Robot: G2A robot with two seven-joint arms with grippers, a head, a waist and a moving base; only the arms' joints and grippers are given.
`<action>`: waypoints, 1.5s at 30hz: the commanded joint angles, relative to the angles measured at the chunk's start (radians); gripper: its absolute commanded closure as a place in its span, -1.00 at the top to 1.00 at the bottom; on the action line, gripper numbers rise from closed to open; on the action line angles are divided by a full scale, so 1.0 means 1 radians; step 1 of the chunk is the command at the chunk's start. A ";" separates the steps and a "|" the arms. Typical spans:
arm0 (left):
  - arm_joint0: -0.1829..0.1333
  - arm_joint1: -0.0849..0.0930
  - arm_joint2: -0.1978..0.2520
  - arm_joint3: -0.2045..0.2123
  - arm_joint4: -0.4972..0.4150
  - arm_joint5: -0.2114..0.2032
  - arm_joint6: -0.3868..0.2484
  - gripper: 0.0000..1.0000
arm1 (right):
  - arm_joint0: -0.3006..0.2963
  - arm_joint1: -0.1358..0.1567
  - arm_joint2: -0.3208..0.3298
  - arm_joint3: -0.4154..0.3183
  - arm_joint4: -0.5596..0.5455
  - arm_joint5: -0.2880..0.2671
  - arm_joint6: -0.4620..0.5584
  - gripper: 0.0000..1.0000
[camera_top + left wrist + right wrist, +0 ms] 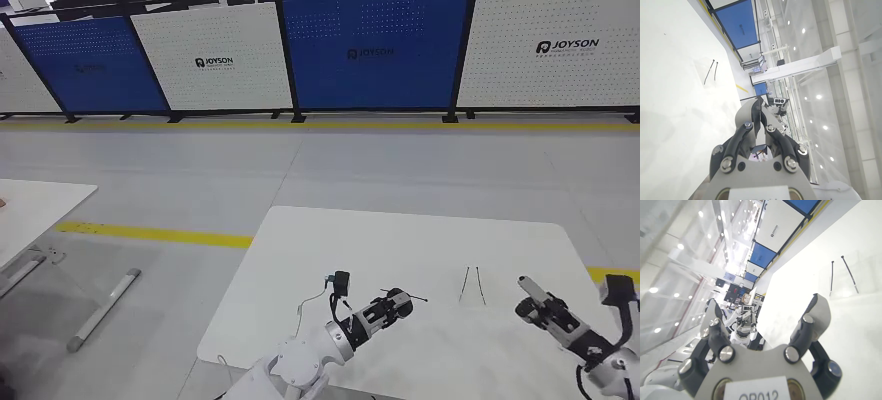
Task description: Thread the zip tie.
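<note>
The desk [400,250] is smooth and white with a faint sheen. The zip ties [832,275] are thin matt black plastic. The left end effector [759,103] and right end effector [763,298] have satin grey metal fingers [821,311], glossy black plastic links [802,332], polished screws [727,353] and ridged black pads [811,304].

Factory hall with pegboard partitions [240,85] and yellow floor lines [150,235].

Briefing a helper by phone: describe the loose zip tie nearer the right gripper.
On the table, between the arms, lies a pair of black ties, heads pointing away. Yours is the right tie, on the right gripper's side; the left tie lies toward the left gripper, which holds a third tie.
</note>
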 commanded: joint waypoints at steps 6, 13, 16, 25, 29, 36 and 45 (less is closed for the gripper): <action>0.000 0.000 0.000 0.000 0.000 0.000 0.000 -1.00 | 0.102 0.003 -0.067 0.032 -0.047 0.124 0.078 1.00; 0.000 0.000 0.000 0.000 0.000 0.000 0.000 -1.00 | 0.102 0.003 -0.067 0.032 -0.047 0.124 0.078 1.00; 0.000 0.000 0.000 0.000 0.000 0.000 0.000 -1.00 | 0.102 0.003 -0.067 0.032 -0.047 0.124 0.078 1.00; 0.000 0.000 0.000 0.000 0.000 0.000 0.000 -1.00 | 0.238 0.032 -0.082 -0.034 -0.250 0.198 0.357 1.00; 0.000 0.000 0.000 0.000 0.000 0.000 0.000 -1.00 | 0.365 0.037 -0.173 0.015 -0.351 0.247 0.455 1.00; 0.000 0.000 0.000 0.000 0.000 0.000 0.000 -1.00 | 0.538 0.022 -0.354 0.168 -0.424 0.308 0.504 1.00; 0.000 0.000 0.000 0.000 0.000 0.000 0.000 -1.00 | 0.572 0.018 -0.412 0.219 -0.438 0.290 0.558 1.00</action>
